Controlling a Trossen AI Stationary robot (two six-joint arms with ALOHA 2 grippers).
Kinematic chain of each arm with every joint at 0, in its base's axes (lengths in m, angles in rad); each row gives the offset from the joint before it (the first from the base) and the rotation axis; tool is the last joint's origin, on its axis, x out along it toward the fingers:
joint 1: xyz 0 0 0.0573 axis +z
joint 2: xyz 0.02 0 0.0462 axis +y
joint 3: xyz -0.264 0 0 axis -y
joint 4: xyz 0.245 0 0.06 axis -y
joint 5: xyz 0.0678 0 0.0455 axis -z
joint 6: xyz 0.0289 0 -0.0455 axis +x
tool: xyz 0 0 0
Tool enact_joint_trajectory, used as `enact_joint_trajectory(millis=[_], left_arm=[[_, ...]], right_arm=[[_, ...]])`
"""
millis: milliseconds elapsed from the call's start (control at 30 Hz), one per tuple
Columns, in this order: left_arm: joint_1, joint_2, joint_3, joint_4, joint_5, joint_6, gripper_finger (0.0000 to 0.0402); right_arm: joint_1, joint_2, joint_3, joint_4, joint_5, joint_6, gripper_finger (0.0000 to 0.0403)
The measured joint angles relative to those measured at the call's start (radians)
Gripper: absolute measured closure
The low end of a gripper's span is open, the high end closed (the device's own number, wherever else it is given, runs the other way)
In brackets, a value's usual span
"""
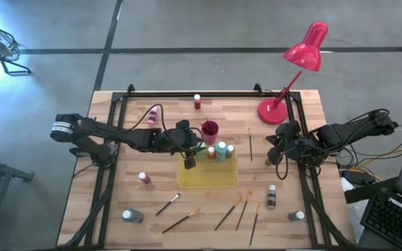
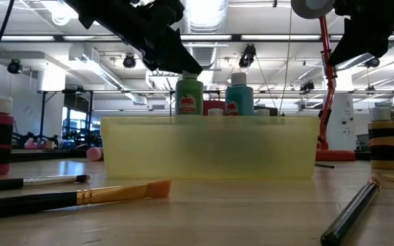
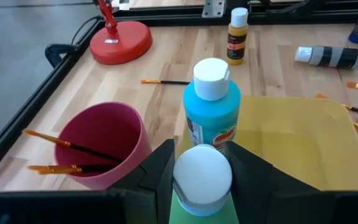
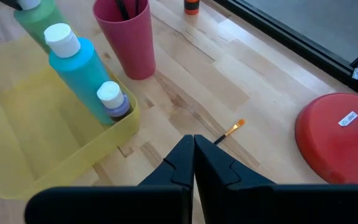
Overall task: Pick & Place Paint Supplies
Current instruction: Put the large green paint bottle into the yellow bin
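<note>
While over the yellow tray (image 1: 208, 178) | left hand (image 3: 201, 180) clamps green bottle (image 2: 189, 96) (seemingly upright) | right hand (image 4: 194, 163) closed, empty

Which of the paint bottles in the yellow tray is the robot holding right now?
The green bottle: the left tool grips its white cap. The light blue bottle and a small purple bottle stand beside it untouched.

My matt black plastic fingers (image 3: 160, 174) close on a smooth white cap (image 3: 202, 176). The table (image 4: 204, 81) is pale wood with visible grain; the yellow tray (image 4: 55, 155) looks like translucent plastic. The red lamp base (image 4: 334, 137) shines glossy, and the pink cup (image 3: 104, 143) is smooth plastic
</note>
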Motion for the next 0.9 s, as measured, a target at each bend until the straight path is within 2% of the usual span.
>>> enact_joint_trajectory(millis=[467,700,900], left_arm=[[0.011,0.0,-0.005,0.028,0.025,-0.007,0.0278],[0.013,0.001,-0.071,0.126,0.018,-0.01,0.0278],[0.019,0.001,-0.081,0.135,0.019,-0.012,0.0278]], right_arm=[[0.0,0.0,0.0,0.0,0.0,0.0,0.0394],[0.0,0.0,0.0,0.0,0.0,0.0,0.0394],[0.0,0.0,0.0,0.0,0.0,0.0,0.0394]])
